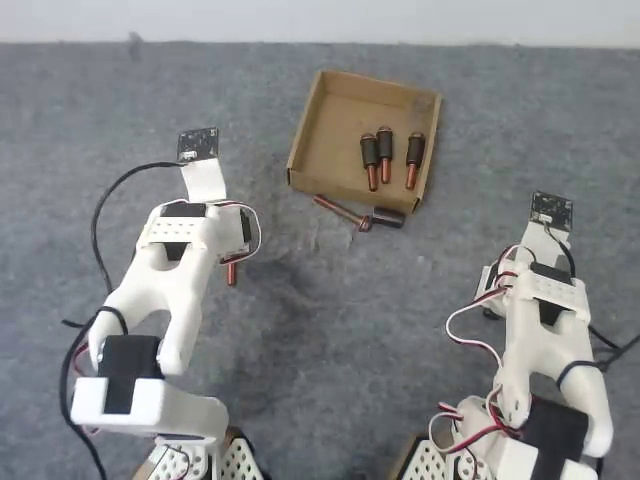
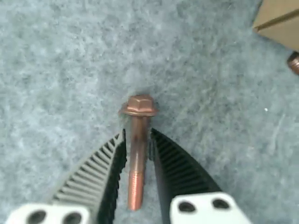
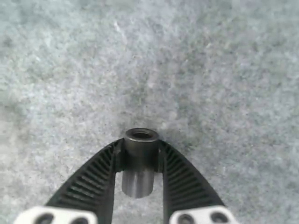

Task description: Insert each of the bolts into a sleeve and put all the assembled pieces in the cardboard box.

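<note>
My left gripper (image 2: 137, 136) is part open around a copper bolt (image 2: 138, 154), not yet gripping its shank, with the hex head past the fingertips. In the high view that bolt (image 1: 232, 271) pokes out under the left arm, on the grey carpet. My right gripper (image 3: 140, 143) is shut on a dark metal sleeve (image 3: 139, 161) whose open bore faces toward the camera. The cardboard box (image 1: 318, 118) lies at the back centre with three assembled pieces (image 1: 385, 152) inside. Just in front of the box lie a loose bolt (image 1: 338, 210) and a loose sleeve (image 1: 389, 218).
Grey carpet covers the whole table. A corner of the box (image 2: 280, 21) appears in the left wrist view, with a dark rounded object (image 2: 294, 63) at the frame's edge. Open carpet lies between the two arms (image 1: 350, 340).
</note>
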Action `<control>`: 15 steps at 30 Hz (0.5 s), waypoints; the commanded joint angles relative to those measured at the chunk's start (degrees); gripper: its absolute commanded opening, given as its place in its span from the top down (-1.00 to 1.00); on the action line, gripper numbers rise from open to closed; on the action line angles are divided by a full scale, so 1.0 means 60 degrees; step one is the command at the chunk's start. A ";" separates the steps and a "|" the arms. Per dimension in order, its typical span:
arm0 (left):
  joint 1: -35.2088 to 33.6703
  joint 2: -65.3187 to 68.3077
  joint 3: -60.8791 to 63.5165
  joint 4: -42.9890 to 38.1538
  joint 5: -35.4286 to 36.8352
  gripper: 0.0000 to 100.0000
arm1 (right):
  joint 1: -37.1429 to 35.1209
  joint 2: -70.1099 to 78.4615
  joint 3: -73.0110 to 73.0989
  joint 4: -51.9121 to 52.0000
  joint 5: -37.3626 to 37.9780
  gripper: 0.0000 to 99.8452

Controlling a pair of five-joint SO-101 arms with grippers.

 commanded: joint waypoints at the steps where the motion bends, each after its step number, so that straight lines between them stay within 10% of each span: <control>1: -0.0015 -0.0571 -0.0081 -0.0278 0.0088 0.84 | -0.0095 -0.0037 -0.0454 -0.0066 -0.0015 0.99; 15: 0.0000 0.1451 -0.2117 0.1421 -0.0806 0.84 | -0.0081 -0.0037 -0.0454 -0.0051 -0.0015 0.99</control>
